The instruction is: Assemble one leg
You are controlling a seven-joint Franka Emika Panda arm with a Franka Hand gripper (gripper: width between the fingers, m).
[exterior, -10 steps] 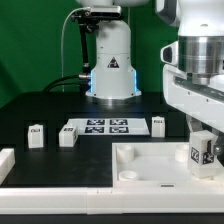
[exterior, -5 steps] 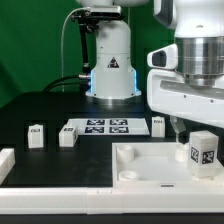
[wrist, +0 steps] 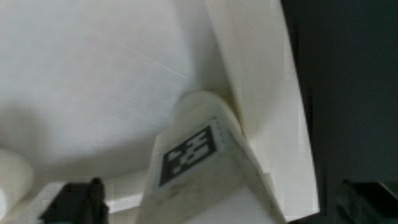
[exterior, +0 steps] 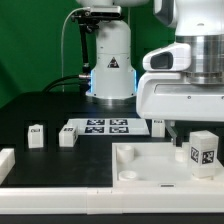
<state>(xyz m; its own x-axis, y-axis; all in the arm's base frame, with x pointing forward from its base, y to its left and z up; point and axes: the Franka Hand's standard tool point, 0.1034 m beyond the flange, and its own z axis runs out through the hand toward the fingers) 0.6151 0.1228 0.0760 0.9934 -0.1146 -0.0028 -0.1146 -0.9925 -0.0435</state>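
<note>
A leg (exterior: 203,150), a small white block with a black-and-white tag, stands upright on the right corner of the large white square panel (exterior: 150,165). My gripper (exterior: 188,127) hangs just above and slightly to the exterior view's left of it, open, with one dark finger (exterior: 172,128) showing. In the wrist view the leg (wrist: 210,150) lies between my two dark fingertips (wrist: 79,200), which stand wide apart and do not touch it. The wrist view places my gripper (wrist: 222,205) over the leg and the panel (wrist: 89,80).
Three more legs stand on the black table: two to the exterior view's left (exterior: 37,135) (exterior: 67,135) and one by the marker board's right end (exterior: 158,125). The marker board (exterior: 100,126) lies mid-table. A white part (exterior: 5,165) sits at the left edge. The robot base (exterior: 110,60) stands behind.
My gripper has let go of the leg, opened, and turned about the upright leg while staying at about the same height. The leg stays standing on the panel's corner.
</note>
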